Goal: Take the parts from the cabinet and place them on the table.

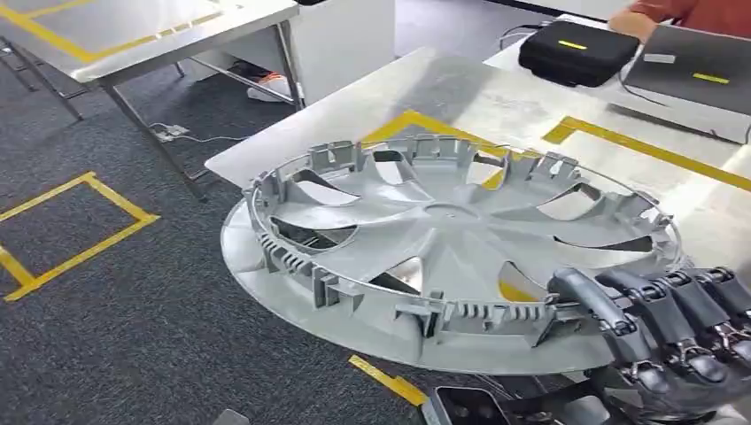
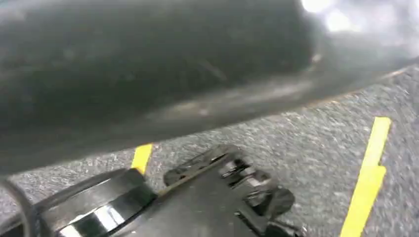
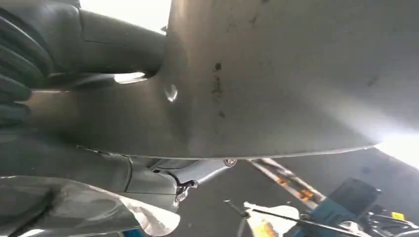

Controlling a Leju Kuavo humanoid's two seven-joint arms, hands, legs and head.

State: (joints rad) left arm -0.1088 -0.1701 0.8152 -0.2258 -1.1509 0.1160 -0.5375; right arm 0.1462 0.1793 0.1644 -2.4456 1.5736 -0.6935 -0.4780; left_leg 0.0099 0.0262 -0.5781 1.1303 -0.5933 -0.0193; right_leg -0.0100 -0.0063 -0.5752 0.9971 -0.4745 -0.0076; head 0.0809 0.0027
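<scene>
Silver-grey plastic wheel cover (image 1: 452, 243), round, with curved spokes and a ring of clips standing up around its rim, is being gripped at its lower right edge by the right hand (image 1: 660, 332). Dark fingers (image 1: 611, 319) are being curled over the rim from above in the lower right of the head view, and in the right wrist view a thick grey thumb (image 3: 116, 44) is being pressed against the cover's smooth underside (image 3: 296, 74), so the rim is being clamped between them. The cover is being carried inner face up in the centre of the head view, its far side reaching over the near corner of a grey metal table (image 1: 496, 97) marked with yellow tape (image 1: 655, 150), its near side hanging over dark grey carpet (image 1: 115, 328). In the left wrist view the cover's dark underside (image 2: 148, 74) is being shown across the upper part of the frame, blurred; whether the left hand is grasping anything cannot be told. At the upper right of the head view a black case (image 1: 576, 49) is being kept on a separate white table, with a person's arm (image 1: 638, 19) beside it. A second grey table (image 1: 150, 35) is being shown at the upper left, and yellow tape lines (image 1: 84, 252) are being shown on the carpet.
</scene>
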